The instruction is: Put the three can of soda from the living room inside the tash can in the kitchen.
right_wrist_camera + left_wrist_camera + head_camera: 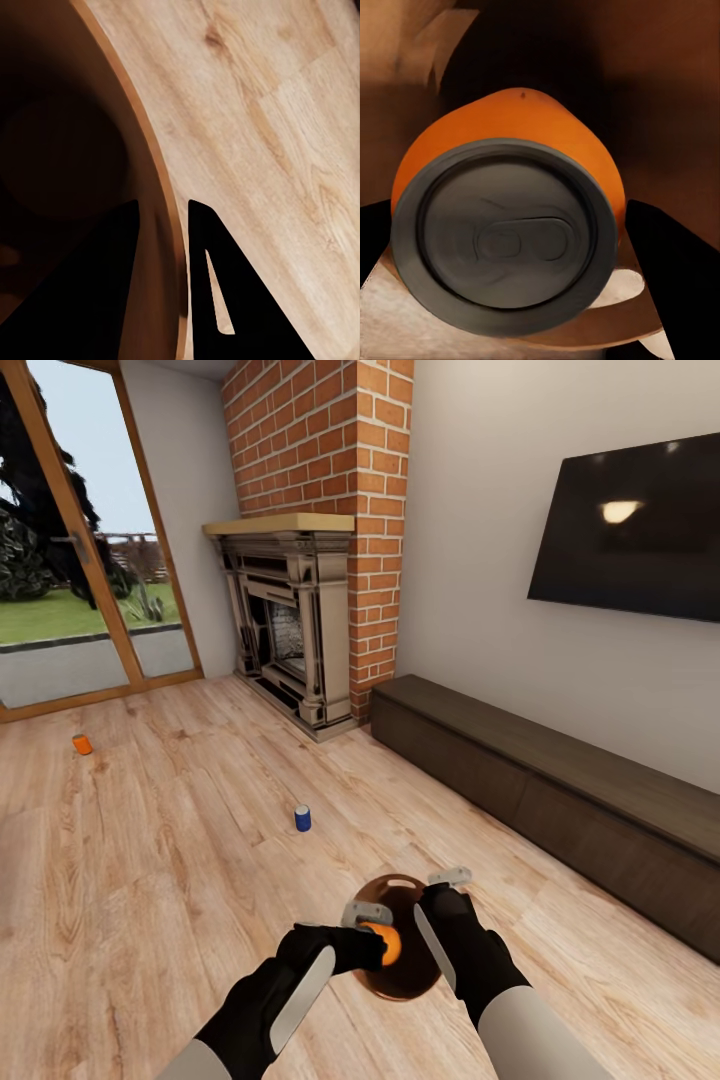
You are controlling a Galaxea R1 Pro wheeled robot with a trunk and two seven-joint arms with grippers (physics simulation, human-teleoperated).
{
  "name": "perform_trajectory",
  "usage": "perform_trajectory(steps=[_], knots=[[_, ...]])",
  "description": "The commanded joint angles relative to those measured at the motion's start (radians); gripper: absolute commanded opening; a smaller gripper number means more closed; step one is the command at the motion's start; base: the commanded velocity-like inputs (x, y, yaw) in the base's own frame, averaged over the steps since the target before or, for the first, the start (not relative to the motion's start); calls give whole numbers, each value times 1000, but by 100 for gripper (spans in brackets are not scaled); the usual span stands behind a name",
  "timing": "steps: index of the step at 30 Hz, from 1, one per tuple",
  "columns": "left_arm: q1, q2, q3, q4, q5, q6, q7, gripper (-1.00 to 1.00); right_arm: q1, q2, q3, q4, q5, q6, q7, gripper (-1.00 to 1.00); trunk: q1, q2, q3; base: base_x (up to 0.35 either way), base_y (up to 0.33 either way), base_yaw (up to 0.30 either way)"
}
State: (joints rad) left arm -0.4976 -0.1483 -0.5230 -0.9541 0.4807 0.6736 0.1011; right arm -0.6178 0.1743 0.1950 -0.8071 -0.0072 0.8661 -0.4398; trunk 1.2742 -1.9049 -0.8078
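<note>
Left hand [372,945] closed on orange can [510,225] over trash can [410,975], grey top facing the wrist. Right hand [174,225] clamps the rim. Blue can [302,818] upright on floor [150,880], second orange can [82,744] far left.

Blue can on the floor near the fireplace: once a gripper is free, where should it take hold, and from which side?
The blue can stands upright on the wood floor, alone, with open floor all around. Probably best to grip its round side wall about mid-height, fingers straddling it, coming in level from the robot's side. The grey top offers nothing to pinch.
</note>
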Motion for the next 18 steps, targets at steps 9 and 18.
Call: perform_trajectory(steps=[9,18], knots=[[-6,0,-1,58,2,-34,0,-100,0,0,2,-7,3,24,5,-100,0,0,0,0,0,0],[-7,-1,-2,74,1,-59,0,-100,0,0,26,-9,-2,41,8,-100,0,0,0,0,0,0]])
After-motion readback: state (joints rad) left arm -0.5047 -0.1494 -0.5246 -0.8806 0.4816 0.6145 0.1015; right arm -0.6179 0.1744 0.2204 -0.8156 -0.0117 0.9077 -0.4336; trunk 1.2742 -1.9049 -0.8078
